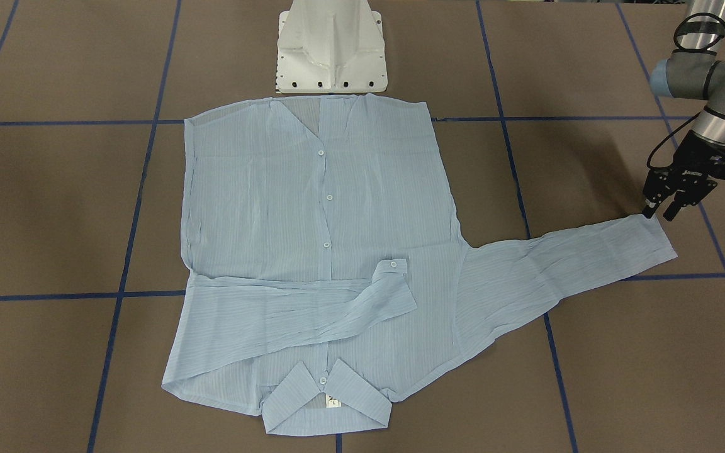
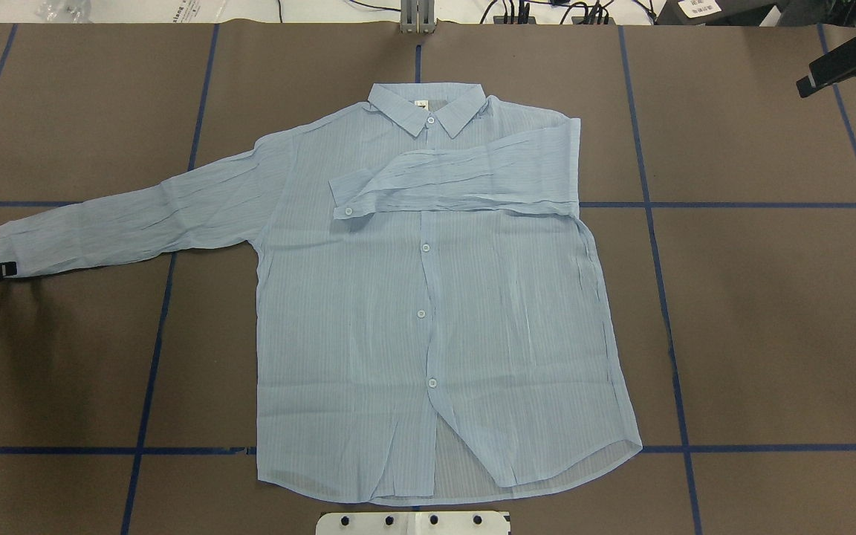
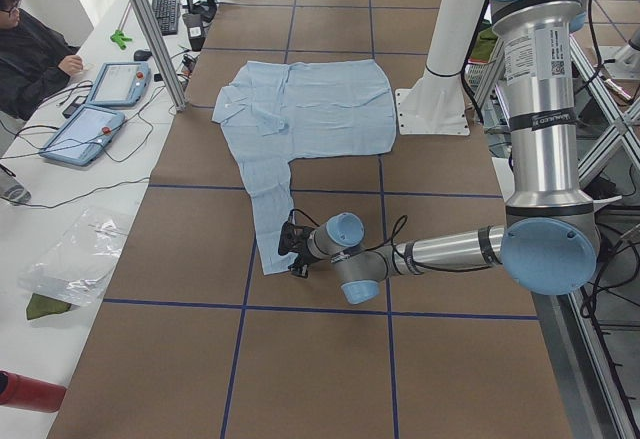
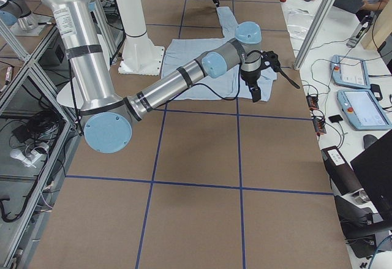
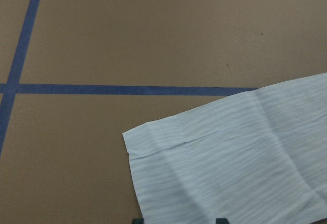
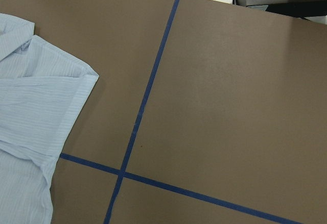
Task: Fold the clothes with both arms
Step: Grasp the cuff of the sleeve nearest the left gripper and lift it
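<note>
**Item.** One light blue, finely striped, long-sleeved button-up shirt (image 2: 428, 312), lying front up and flat on the brown tabletop (image 2: 770, 312), which is marked with blue tape lines (image 2: 770, 204).

**Hidden or unclear.**
- We see the black two-finger left gripper (image 1: 659, 215) whole from the front and from the left. Overhead the frame edge cuts it off, and its own camera catches just the tips of its fingers (image 5: 220, 220) at the bottom border.
- The black right gripper (image 4: 255, 95) shows clearly only from the side. Overhead it is a dark shape in a corner, and its own camera shows none of it. Its fingers stand wide open.
- The print on the small neck label (image 2: 420, 103) is too small to read.
- The folded sleeve (image 2: 465, 182) covers part of the button line.

**Orientation.**
- The long axis runs straight out from the white pedestal base (image 1: 331, 50).
- The hem (image 2: 472, 475) lies just in front of the base, and the pointed collar (image 2: 465, 111) is at the end away from it.
- The folded sleeve, on the base's right side, lies doubled across the chest.
- The outstretched sleeve (image 2: 138, 219) lies flat to the base's left, slanting slightly back toward the base.

**Grippers.**
- The left gripper is at the cuff (image 5: 168, 168) of the outstretched sleeve, with its fingers spread apart. We cannot tell whether they touch the cloth.
- The right gripper is raised over the tabletop on the base's right, well apart from the shirt.
</note>
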Robot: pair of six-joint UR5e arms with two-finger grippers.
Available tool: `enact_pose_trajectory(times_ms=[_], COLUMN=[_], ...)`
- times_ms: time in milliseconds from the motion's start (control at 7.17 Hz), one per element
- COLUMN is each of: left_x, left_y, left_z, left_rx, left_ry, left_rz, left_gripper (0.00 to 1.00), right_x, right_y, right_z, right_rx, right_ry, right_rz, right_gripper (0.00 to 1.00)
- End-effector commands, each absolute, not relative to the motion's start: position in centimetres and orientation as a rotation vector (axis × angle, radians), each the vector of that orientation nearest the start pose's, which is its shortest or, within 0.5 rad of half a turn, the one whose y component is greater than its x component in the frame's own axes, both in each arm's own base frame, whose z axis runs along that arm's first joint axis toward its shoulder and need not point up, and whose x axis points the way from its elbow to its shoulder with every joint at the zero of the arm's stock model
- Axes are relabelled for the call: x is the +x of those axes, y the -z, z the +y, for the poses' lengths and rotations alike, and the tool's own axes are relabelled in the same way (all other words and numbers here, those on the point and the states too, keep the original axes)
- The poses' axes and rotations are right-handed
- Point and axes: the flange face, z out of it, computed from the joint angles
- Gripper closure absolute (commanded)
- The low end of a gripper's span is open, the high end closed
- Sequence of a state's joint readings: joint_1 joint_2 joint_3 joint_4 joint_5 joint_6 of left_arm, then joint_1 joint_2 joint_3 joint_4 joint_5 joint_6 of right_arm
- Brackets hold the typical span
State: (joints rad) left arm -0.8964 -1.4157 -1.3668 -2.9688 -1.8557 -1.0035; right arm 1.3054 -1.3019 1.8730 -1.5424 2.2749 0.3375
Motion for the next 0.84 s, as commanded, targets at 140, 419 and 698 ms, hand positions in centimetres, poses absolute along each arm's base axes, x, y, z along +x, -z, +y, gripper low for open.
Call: enact_pose_trajectory(times_ms=[140, 419, 698], left_x=[19.45, 19.40, 19.40], left_y=[-68.51, -68.67, -68.67], left_z=[-40.22, -40.15, -40.15], left_rx=[0.489, 0.488, 0.488], left_ry=[0.135, 0.132, 0.132], left_rz=[0.939, 0.934, 0.934], left_gripper=[0.44, 0.44, 0.44], right_x=[-8.25, -8.20, -8.20], right_y=[-36.77, -36.97, -37.05], right_z=[-56.58, -56.47, -56.43], right_rx=[0.344, 0.342, 0.340], right_ry=[0.143, 0.142, 0.142], right_rz=[-0.821, -0.819, -0.820], right_gripper=[0.00, 0.00, 0.00])
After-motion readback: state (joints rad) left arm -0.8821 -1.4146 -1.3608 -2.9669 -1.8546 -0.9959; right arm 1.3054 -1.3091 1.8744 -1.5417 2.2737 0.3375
